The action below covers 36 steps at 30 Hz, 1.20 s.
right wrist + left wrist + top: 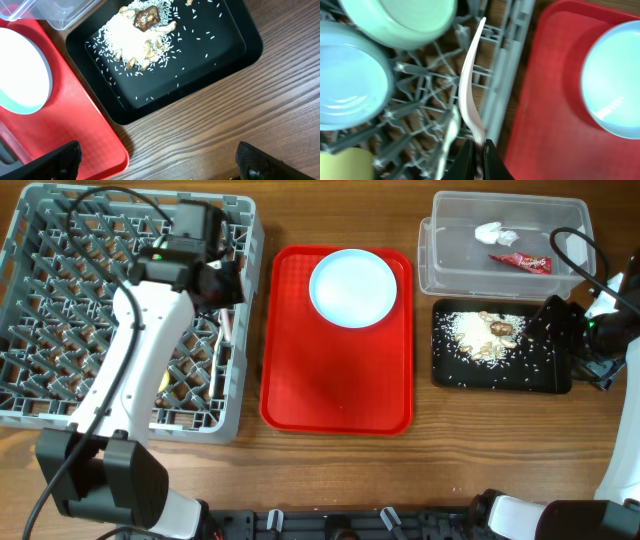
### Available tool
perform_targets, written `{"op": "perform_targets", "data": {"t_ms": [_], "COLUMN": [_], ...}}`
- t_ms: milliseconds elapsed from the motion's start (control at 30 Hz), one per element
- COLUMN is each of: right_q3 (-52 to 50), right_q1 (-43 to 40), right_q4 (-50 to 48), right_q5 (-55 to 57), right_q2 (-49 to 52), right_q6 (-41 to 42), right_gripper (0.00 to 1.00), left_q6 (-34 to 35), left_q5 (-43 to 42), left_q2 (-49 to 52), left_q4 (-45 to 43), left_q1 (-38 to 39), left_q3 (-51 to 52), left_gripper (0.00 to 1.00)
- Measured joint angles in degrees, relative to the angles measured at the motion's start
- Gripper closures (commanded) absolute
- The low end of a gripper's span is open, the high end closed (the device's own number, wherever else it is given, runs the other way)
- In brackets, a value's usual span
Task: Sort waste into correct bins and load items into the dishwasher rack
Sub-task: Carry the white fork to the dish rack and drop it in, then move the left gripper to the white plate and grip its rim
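Left tool (478, 150): clenched on the handle of a glossy white plastic spoon (470, 85), poised over the grey lattice dishwasher rack (50, 330) at the bench's left edge, likely for slotting between pegs beside the pale green bowl (405, 20). Right tool (157, 167): spread wide, empty, near the right edge beside the black tray (220, 55) of loose rice (125, 40). White round plate (352, 287): on the red serving tray (330, 390), not yet loaded.

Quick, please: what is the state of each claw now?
Left claw: closed on a white plastic spoon.
Right claw: open, holding nothing.
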State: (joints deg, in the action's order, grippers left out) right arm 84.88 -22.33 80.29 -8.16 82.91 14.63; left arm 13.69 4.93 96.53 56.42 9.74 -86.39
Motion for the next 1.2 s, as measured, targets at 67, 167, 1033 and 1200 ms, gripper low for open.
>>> {"op": "perform_targets", "data": {"t_ms": [67, 167, 1033, 1200], "right_q3": [0.0, 0.0, 0.0, 0.0], "right_q1": [0.0, 0.0, 0.0, 0.0], "right_q4": [0.0, 0.0, -0.2, -0.2], "right_q5": [0.0, 0.0, 0.0, 0.0], "right_q2": [0.0, 0.0, 0.0, 0.0], "right_q6": [0.0, 0.0, 0.0, 0.0], "right_gripper": [0.0, 0.0, 0.0, 0.0], "left_q6": [-1.8, -3.3, -6.4, -8.7], "left_q5": [0.0, 0.0, -5.5, -5.9], "left_q2": [0.3, 1.9, 4.2, 3.0], "left_q4": [0.0, -0.3, -3.5, -13.6], "left_q1": [-1.0, -1.6, 5.4, 14.3], "left_q3": [0.0, 0.0, -5.2, -8.5], "left_gripper": [0.96, 0.96, 0.32, 0.24]}}
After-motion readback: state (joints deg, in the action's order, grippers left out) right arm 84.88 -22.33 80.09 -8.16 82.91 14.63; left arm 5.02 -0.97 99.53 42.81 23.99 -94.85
